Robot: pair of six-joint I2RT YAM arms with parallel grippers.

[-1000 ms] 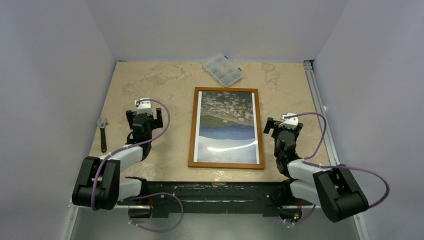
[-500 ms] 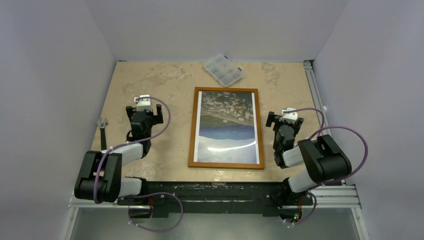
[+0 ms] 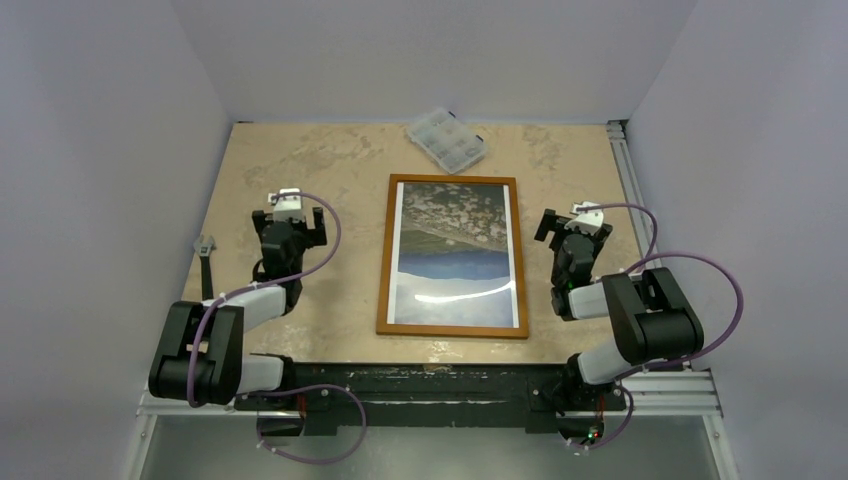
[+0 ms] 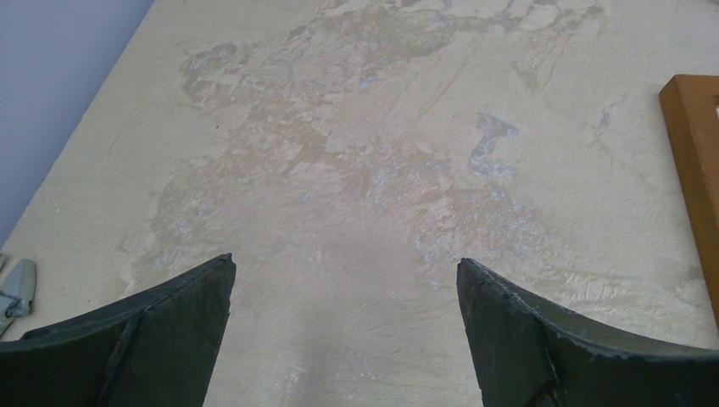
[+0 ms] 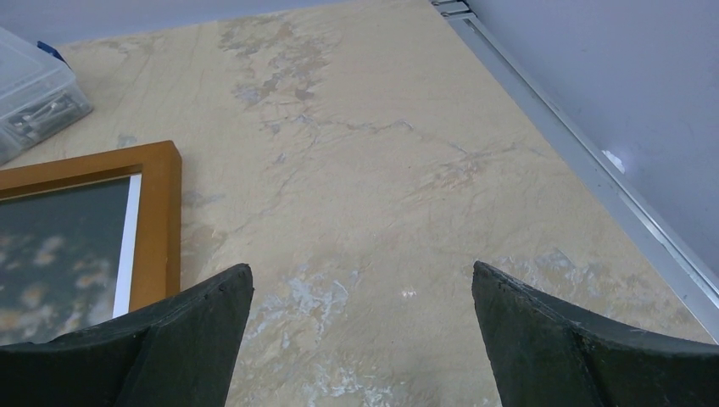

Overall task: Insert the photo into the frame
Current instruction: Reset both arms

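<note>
Top view: the frame (image 3: pixel 385 258) is lying flat at centre of the table (image 3: pixel 320 170), with the photo (image 3: pixel 455 250) sitting inside its rails. The left gripper (image 3: pixel 289 220) is hanging left of the frame and the right gripper (image 3: pixel 575 226) right of it, both spread, empty and apart from the frame. A clear box (image 3: pixel 446 140) is sitting at upper centre and a wrench (image 3: pixel 205 265) at far left.

Left wrist: the left gripper (image 4: pixel 346 271) is spread over bare table, the frame corner (image 4: pixel 695 161) showing at right edge and the wrench tip (image 4: pixel 17 288) at lower left.

Right wrist: the right gripper (image 5: pixel 362 280) is spread over table, with the frame corner (image 5: pixel 161 220) and photo (image 5: pixel 59 254) at lower left and the box (image 5: pixel 34 93) at upper left.
</note>
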